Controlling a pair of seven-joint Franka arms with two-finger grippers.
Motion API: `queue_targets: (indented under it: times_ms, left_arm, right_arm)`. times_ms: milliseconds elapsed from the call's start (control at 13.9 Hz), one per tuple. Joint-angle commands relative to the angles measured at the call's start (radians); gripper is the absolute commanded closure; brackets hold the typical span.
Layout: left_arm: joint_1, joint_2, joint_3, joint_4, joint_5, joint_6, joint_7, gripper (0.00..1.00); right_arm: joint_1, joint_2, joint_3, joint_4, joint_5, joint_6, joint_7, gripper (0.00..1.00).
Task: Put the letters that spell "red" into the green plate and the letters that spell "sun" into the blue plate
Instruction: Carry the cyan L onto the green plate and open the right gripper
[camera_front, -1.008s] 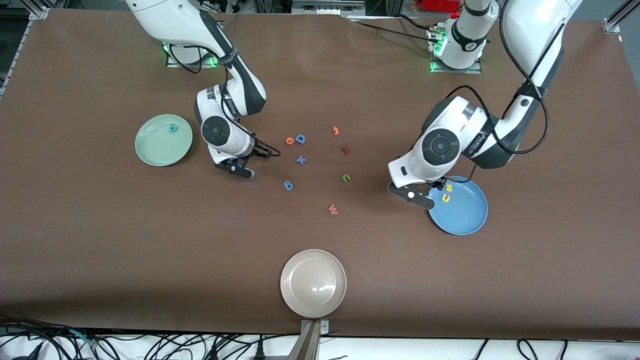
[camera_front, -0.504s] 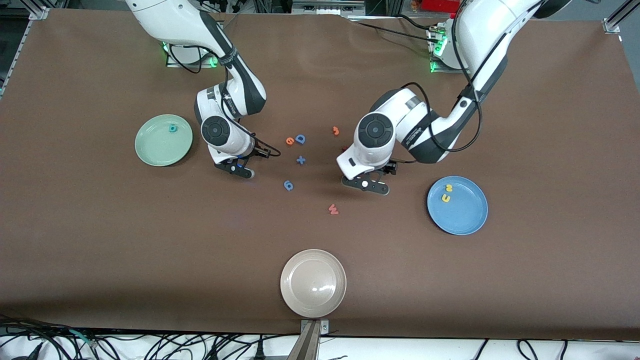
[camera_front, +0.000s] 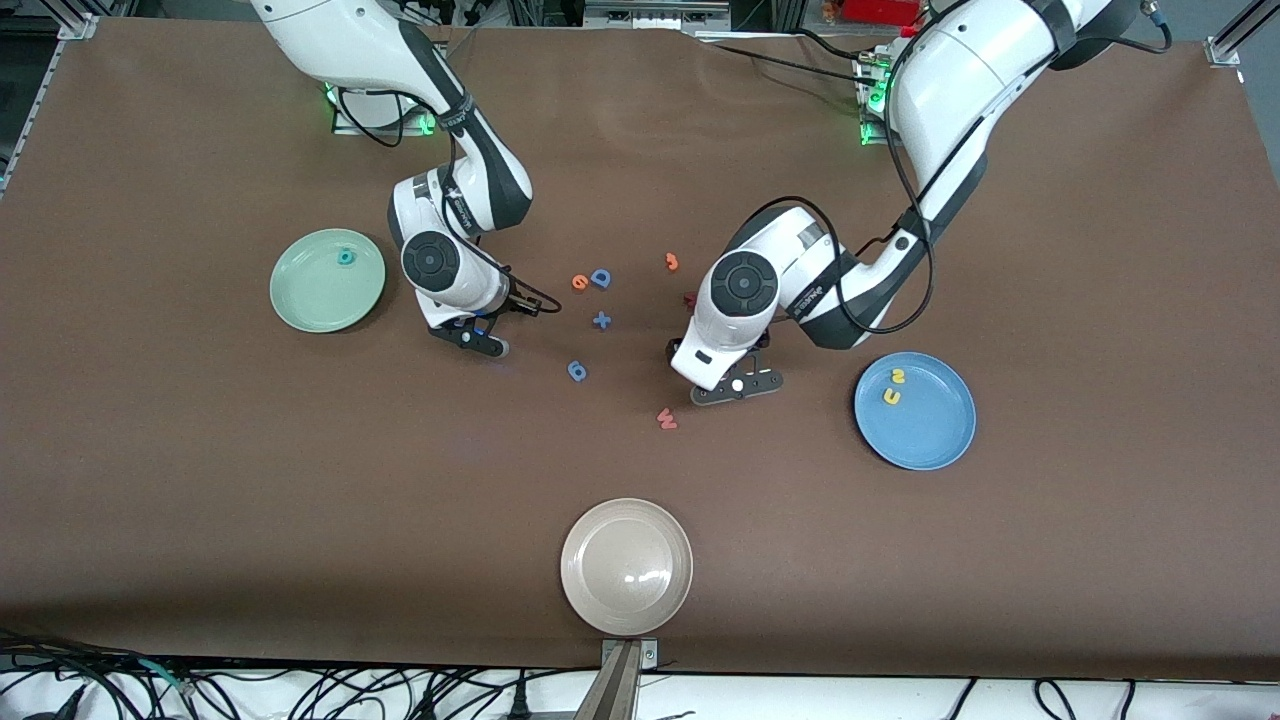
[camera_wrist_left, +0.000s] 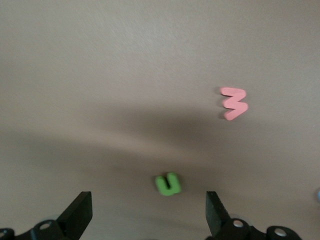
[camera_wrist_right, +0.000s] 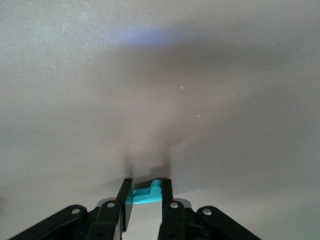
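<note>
The green plate (camera_front: 300, 300) lies toward the right arm's end of the bench (camera_front: 200, 500) and holds the teal "d" (camera_front: 346, 257). Just beside it, between the plate and the loose letters in the middle, the right arm's jaws are low at the bench surface. The right wrist view shows them pinching the teal "r" (camera_wrist_right: 146, 194) lengthwise. For this letter the plate is the near target, so I judge a lift and a short carry toward it is what remains.

The orange "e" (camera_front: 579, 282) lies touching or just beside the blue "D" (camera_front: 601, 277), well within the right arm's reach.

The left arm's jaws are spread wide over the green "n" (camera_wrist_left: 168, 184), which the hand hides in the front view. In the left wrist view it lies on the bench inside the gap between the two fingertips (camera_wrist_left: 80, 212), roughly centred, with its legs pointing away from the wrist. A straight descent should therefore bracket it across its width. The pink "w" (camera_wrist_left: 234, 103) is near but outside that gap.

The blue plate (camera_front: 940, 440), toward the left arm's end, holds the yellow "s" (camera_front: 898, 376) and the yellow "u" (camera_front: 891, 396).
</note>
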Motion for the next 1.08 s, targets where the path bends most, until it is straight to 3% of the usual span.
queue_targets:
  times_ms: [0,288,432,576,864,1008]
  left_arm:
    - [-0.044,0.054,0.017,0.036,-0.002,0.088,-0.121,0.00]
    - [-0.081,0.068,0.041,0.022,0.001,0.124,-0.169,0.00]
    - [-0.130,0.068,0.099,0.020,0.022,0.124,-0.169,0.00]
    - [-0.176,0.069,0.155,0.019,0.036,0.124,-0.169,0.00]
    - [-0.167,0.063,0.152,0.002,0.019,0.082,-0.187,0.00]
    - [-0.181,0.065,0.150,-0.009,0.019,0.082,-0.241,0.00]
  right_arm:
    - [-0.004,-0.073,-0.032,0.003,0.017,-0.105,-0.020,0.84]
    - [-0.005,-0.159,-0.160,0.029,0.017,-0.300,-0.188,0.84]
    - [-0.005,-0.179,-0.252,0.053,0.017,-0.407,-0.294,0.84]
    - [-0.005,-0.180,-0.328,0.063,0.013,-0.442,-0.382,0.84]
    - [-0.005,-0.163,-0.528,0.061,0.004,-0.469,-0.673,0.84]
    - [-0.007,-0.128,-0.587,0.061,0.000,-0.455,-0.761,0.84]
